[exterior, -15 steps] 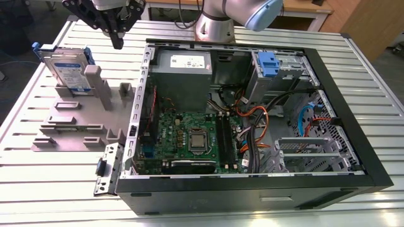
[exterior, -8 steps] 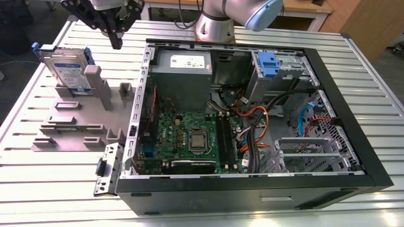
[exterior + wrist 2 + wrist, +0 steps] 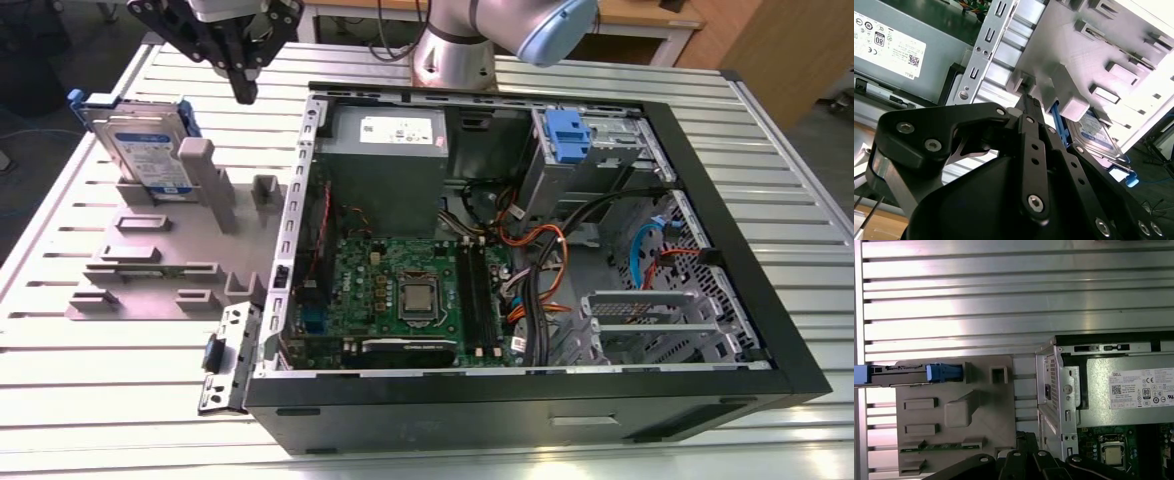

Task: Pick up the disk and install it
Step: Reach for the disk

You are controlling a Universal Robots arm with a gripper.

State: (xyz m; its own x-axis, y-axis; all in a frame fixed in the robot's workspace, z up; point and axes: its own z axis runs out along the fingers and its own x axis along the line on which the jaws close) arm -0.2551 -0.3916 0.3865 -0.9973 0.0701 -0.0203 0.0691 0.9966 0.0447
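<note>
Silver disk (image 3: 138, 150) in blue carrier, standing on edge in grey fixture (image 3: 160, 270) on slatted metal table (image 3: 80, 400), at the exterior view's left of open computer case (image 3: 467, 400), my gripper (image 3: 244, 95) hovering near it, not touching, fingers seemingly pressed together, holding nothing

Exterior view looks steeply down; both wrist views (much closer) share the grey fixture (image 3: 999, 410).

Disk (image 3: 904, 375) stands on edge in grey fixture (image 3: 954, 415) on slatted table (image 3: 1004, 290); open case (image 3: 1056, 390) lies just beside fixture; gripper (image 3: 1025, 438) hangs over the gap
</note>
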